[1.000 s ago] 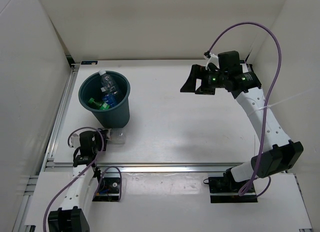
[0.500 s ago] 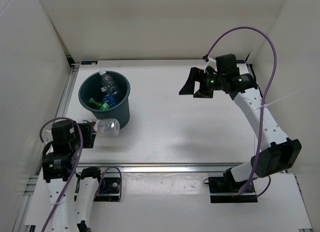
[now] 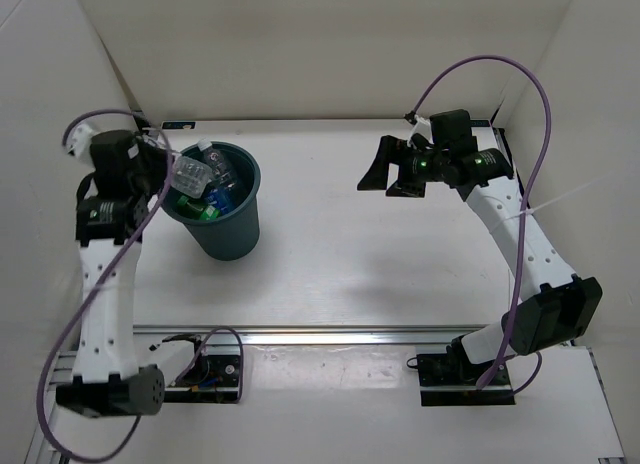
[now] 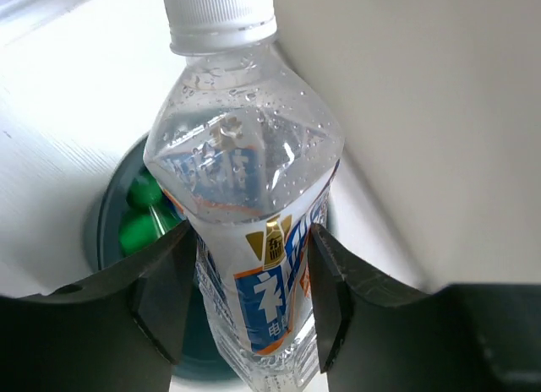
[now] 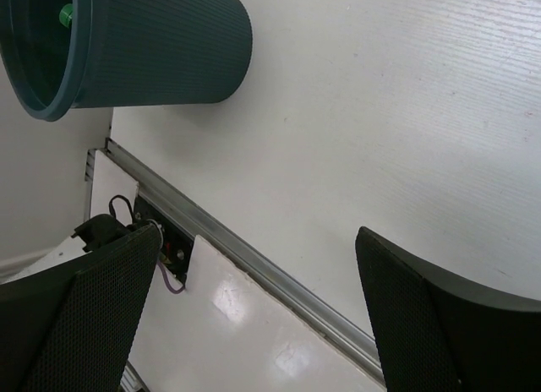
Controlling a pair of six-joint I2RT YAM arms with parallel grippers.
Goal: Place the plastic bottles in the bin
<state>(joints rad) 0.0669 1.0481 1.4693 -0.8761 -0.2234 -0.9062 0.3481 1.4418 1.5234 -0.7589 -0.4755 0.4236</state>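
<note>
My left gripper [image 3: 172, 170] is partly open around a clear plastic bottle [image 4: 245, 181] with a blue label and white cap, held over the left rim of the dark teal bin [image 3: 236, 234]. In the left wrist view both black fingers [image 4: 161, 299] press the bottle's label, and the bin [image 4: 101, 231] lies below with green bottles [image 4: 135, 227] inside. From above, the bin holds a green bottle [image 3: 205, 213], a blue-labelled one [image 3: 225, 196] and a clear one [image 3: 214, 161]. My right gripper [image 3: 385, 174] hangs open and empty at the far right, high above the table.
White walls close in on the left, back and right. An aluminium rail [image 3: 330, 336] runs along the table's near edge. In the right wrist view the bin [image 5: 161, 46] sits at top left and the rail [image 5: 279, 282] crosses below.
My left arm lifted the clear bottle from the table in front of the bin up and back to above the bin's left rim. The right arm barely moved.
</note>
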